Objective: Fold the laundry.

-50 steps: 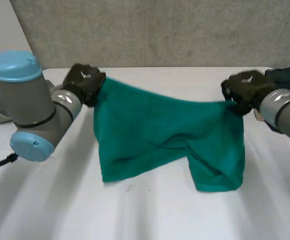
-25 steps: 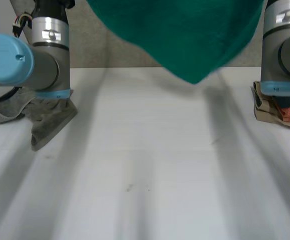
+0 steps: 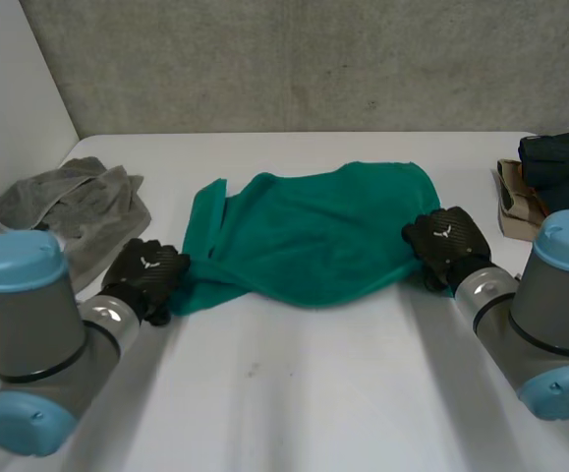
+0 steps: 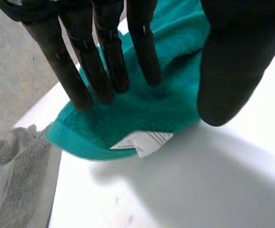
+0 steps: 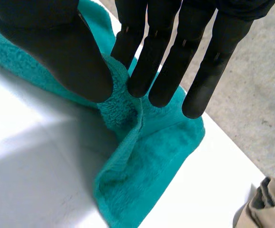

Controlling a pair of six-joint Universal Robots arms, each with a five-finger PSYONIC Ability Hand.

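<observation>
I am holding the green terry-cloth towel (image 3: 313, 231) at one point while it is lying spread, though not flat, on the white table (image 3: 294, 403) between my arms. My left hand (image 3: 146, 277) is sitting at the near corner on its side. Its straight fingers (image 4: 104, 66) are pressing on top of the pile and the thumb is standing apart from them, so my hand is open at that corner, just beside the white care label (image 4: 142, 141). My right hand (image 3: 444, 241) is at the near edge on the other side, squeezing a raised ridge of cloth between its thumb and fingers (image 5: 161, 71).

This towel is looking thick, soft and limp. I am judging it light, easy to drag and not fragile, but with no stiffness to hold a shape. The pile is giving my fingers friction, so slipping is not my worry. Bunching is: the side by my left hand is rolling into a fold, and the far edge is running unevenly.

I am judging the hemmed corners the best places to grip, with the cloth drawn taut between both hands. A crumpled grey towel (image 3: 78, 206) is lying beyond my left hand, and dark folded clothes (image 3: 559, 162) are sitting beyond my right.
</observation>
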